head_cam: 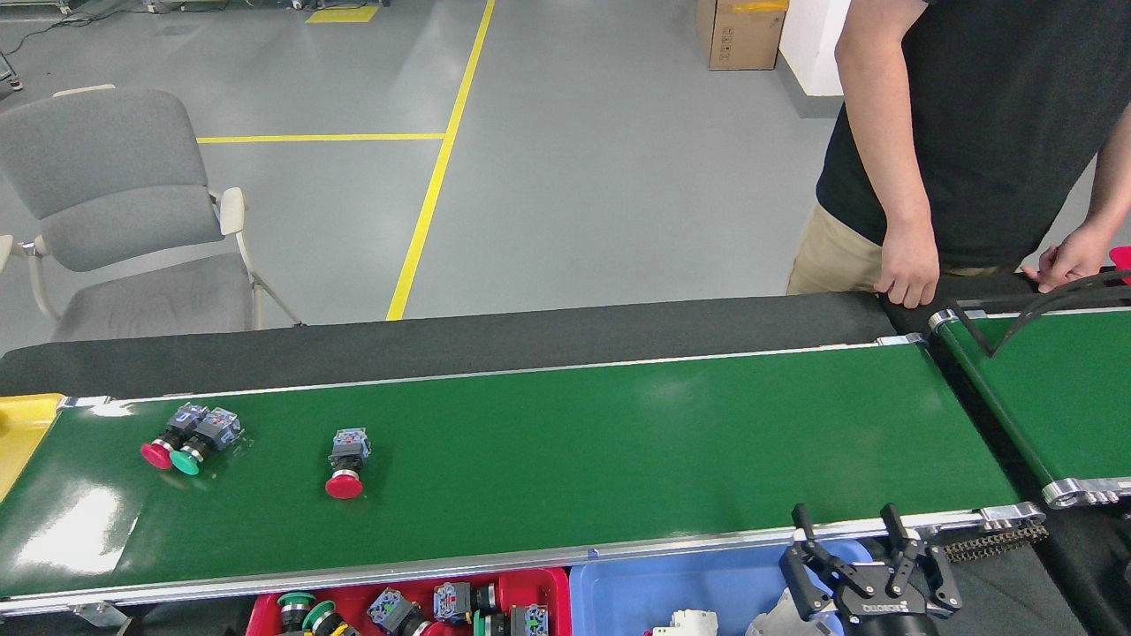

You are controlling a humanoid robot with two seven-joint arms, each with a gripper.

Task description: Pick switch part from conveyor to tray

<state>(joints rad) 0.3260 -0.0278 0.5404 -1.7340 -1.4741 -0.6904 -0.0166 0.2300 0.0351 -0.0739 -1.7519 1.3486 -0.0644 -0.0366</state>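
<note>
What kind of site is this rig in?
Most likely a factory floor or industrial test cell: a conveyor carrying push-button switches, yellow floor lines on grey concrete, and parts bins below the belt.
</note>
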